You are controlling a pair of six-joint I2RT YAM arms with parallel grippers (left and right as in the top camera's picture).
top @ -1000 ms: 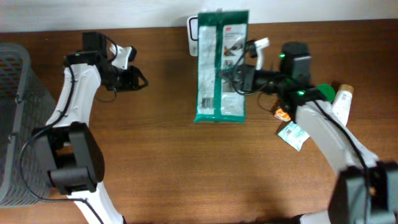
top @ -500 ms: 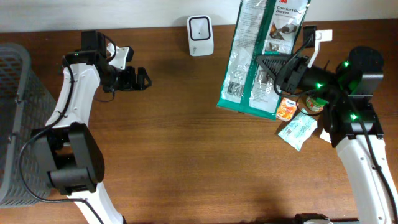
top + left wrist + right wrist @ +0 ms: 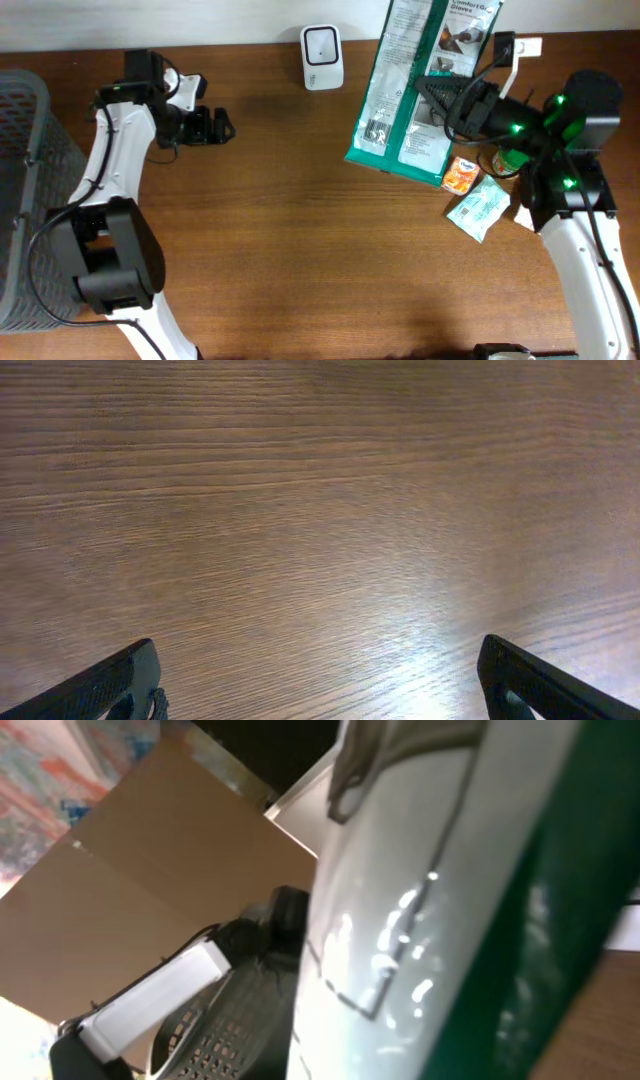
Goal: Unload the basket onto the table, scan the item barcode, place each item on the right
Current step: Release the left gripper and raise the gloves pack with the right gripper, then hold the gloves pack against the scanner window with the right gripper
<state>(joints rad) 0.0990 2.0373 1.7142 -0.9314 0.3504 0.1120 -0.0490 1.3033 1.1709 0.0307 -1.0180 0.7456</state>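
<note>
A long green and white glove package [image 3: 415,85] hangs tilted above the table's back right, and my right gripper [image 3: 447,102] is shut on its right edge. A barcode [image 3: 375,130] shows on the package's lower left face. The small white scanner [image 3: 323,44] stands at the back edge, left of the package and apart from it. In the right wrist view the package [image 3: 440,900] fills most of the frame and hides the fingers. My left gripper [image 3: 217,127] hovers open over bare wood at the back left; its fingertips [image 3: 120,685] hold nothing.
A grey mesh basket [image 3: 25,190] stands at the table's left edge. An orange packet [image 3: 461,175], a teal and white sachet [image 3: 480,211] and a green bottle [image 3: 510,160] lie under the right arm.
The right arm has raised the hanging package higher from in front of the scanner and carried it right, tilted. The left gripper has opened wide.
</note>
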